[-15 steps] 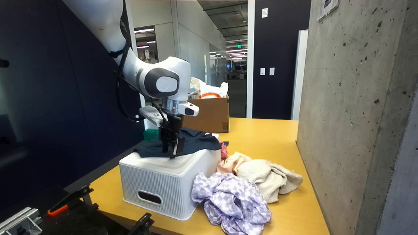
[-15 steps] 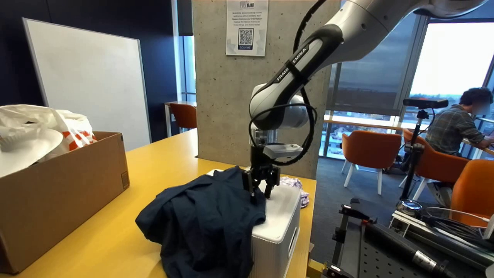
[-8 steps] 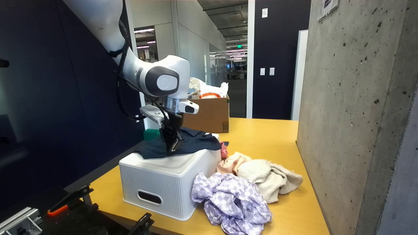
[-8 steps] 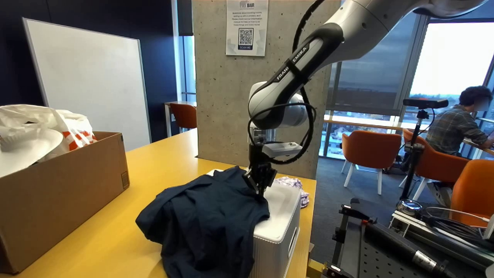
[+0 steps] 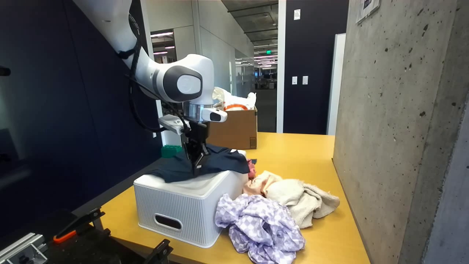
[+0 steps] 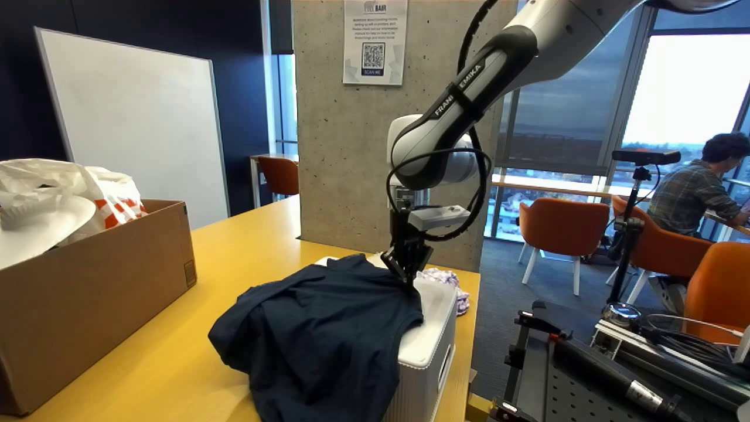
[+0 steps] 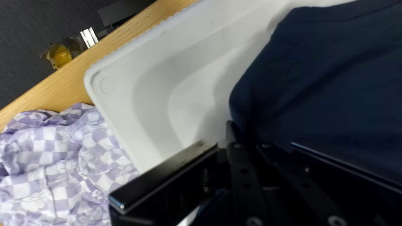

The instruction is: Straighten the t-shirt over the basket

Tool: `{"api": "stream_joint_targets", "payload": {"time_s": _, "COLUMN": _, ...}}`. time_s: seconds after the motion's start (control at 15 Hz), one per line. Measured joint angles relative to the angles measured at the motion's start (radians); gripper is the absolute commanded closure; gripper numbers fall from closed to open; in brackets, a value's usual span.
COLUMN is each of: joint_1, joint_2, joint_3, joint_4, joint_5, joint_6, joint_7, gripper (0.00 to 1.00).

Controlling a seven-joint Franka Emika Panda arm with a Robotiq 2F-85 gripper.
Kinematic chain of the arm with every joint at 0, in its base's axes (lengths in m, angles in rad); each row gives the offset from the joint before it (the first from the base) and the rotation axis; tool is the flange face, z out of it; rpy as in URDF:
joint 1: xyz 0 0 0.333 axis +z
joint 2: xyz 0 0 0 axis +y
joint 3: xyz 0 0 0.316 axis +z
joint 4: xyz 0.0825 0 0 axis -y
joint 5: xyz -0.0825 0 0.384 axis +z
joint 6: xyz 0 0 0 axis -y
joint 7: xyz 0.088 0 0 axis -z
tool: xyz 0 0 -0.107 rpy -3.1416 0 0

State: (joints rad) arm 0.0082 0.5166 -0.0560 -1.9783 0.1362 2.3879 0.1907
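In an exterior view: t-shirt (image 5: 226,161), one, dark navy, plain, draped over the far part of the top of a basket (image 5: 176,201), its near edge slanting across the white surface; gripper (image 5: 196,170) pointing down at that edge, fingertips together. Basket: white, ribbed walls, rounded corners, smooth top face, slot-shaped handle hole in the near wall; inside hidden. Cardboard box (image 5: 238,128), brown, behind the basket on a yellow worktop (image 5: 300,150), holding a white bag (image 5: 240,99) with orange marking. Beside the basket, crumpled: checked cloth (image 5: 260,227), purple and white; beige cloth (image 5: 304,200); peach cloth (image 5: 260,182); pink cloth (image 5: 251,168), partly hidden. In an exterior view, whiteboard (image 6: 135,123) at the back: t-shirt spread from the basket's top down over its near side, broad soft folds in the hanging part, lower end out of sight; its edge reaching the gripper; a strip of white basket top showing along the handle end. Cardboard box, open-topped, contents: white bag, printed orange-red, and paper plate (image 6: 55,221), white, tilted. In the wrist view: t-shirt edge clamped between the gripper's fingertips, the cloth nearly smooth but for a long shallow crease; basket top showing toward one corner, with a curved moulded outline; checked cloth just beside the basket near that corner.
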Motion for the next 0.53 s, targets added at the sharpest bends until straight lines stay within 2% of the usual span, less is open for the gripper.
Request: {"api": "stream_joint_targets", "payload": {"time_s": 0.53, "joint_1": -0.007, "joint_2": -0.112, "joint_3": -0.095, "joint_4": -0.109, "joint_5": -0.089, "joint_6": 0.000, "joint_7": 0.080, "gripper": 0.99}}
